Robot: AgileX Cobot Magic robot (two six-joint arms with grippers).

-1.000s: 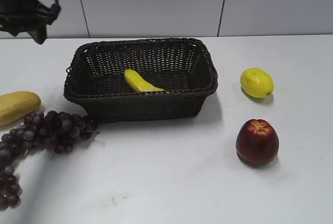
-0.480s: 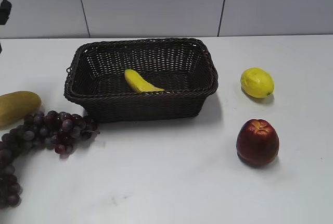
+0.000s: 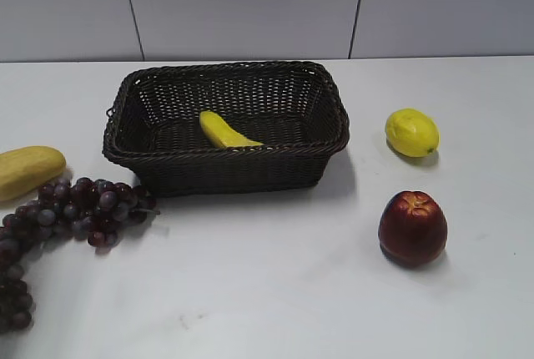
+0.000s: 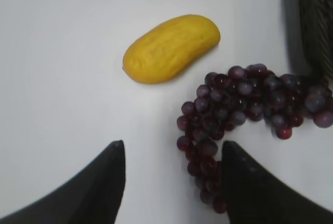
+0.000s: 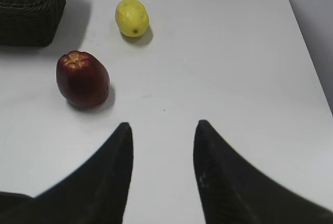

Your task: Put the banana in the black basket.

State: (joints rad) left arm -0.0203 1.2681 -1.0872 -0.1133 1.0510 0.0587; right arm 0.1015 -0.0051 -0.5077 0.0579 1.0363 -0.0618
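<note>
The yellow banana (image 3: 224,131) lies inside the black basket (image 3: 325,113), on its floor near the front wall. No arm shows in the exterior view. My left gripper (image 4: 173,146) is open and empty above the table, over the left side of the grapes. A sliver of the basket (image 4: 315,21) shows at the top right of the left wrist view. My right gripper (image 5: 164,126) is open and empty over bare table right of the basket (image 5: 28,10), whose corner shows at the top left of that view.
A pale yellow squash-like fruit (image 3: 27,170) (image 4: 171,48) and a bunch of dark grapes (image 3: 62,217) (image 4: 244,109) lie left of the basket. A lemon (image 3: 411,132) (image 5: 132,17) and a red apple (image 3: 412,227) (image 5: 82,79) lie to its right. A tiled wall stands behind.
The left arm, seen at the top left one second ago, has withdrawn out of the exterior view. The grapes have not moved. The banana and basket have not moved.
</note>
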